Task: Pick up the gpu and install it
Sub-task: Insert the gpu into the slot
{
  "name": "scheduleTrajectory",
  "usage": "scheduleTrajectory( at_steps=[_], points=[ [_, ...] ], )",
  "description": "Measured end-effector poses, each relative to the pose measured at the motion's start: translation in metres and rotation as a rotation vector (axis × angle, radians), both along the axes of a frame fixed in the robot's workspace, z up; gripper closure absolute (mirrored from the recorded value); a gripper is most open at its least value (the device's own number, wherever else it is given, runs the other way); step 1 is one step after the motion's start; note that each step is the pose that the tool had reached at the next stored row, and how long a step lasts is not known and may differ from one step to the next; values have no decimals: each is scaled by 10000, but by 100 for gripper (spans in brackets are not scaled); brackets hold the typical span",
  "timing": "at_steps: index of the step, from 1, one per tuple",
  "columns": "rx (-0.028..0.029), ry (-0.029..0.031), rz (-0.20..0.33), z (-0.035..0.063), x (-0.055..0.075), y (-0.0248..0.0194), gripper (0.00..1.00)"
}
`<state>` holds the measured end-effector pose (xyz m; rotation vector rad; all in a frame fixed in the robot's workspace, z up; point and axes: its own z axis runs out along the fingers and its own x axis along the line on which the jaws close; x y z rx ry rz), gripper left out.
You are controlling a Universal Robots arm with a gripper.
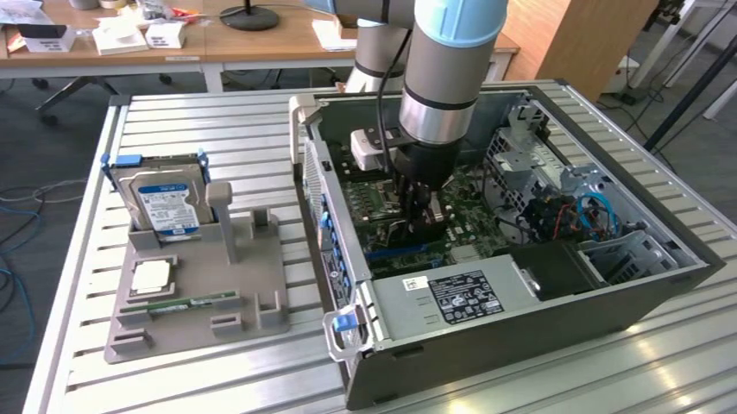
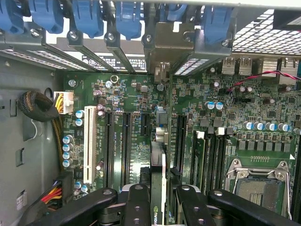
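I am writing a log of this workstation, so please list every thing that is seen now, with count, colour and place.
computer case: one, dark grey, open, on the slatted table
motherboard: one, green, inside the case
power supply: one, silver, inside the case
gpu: one, dark, edge-on over the motherboard, gripped by the tool
hard drive: one, silver with blue label, on the grey holder
memory stick: one, green, on the holder
arm: one, grey and light blue, reaching into the case
tool: one, black, shut on the gpu

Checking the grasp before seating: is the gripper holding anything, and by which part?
The gripper holds the gpu, pinched across its top edge.
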<state>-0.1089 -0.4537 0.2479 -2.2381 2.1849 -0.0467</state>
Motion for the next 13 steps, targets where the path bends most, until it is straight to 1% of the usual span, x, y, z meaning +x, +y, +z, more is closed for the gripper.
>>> scheduleTrajectory(
  at_steps=[13],
  points=[
    [-1, 0, 0, -18, 0, 0, 74]
  ],
)
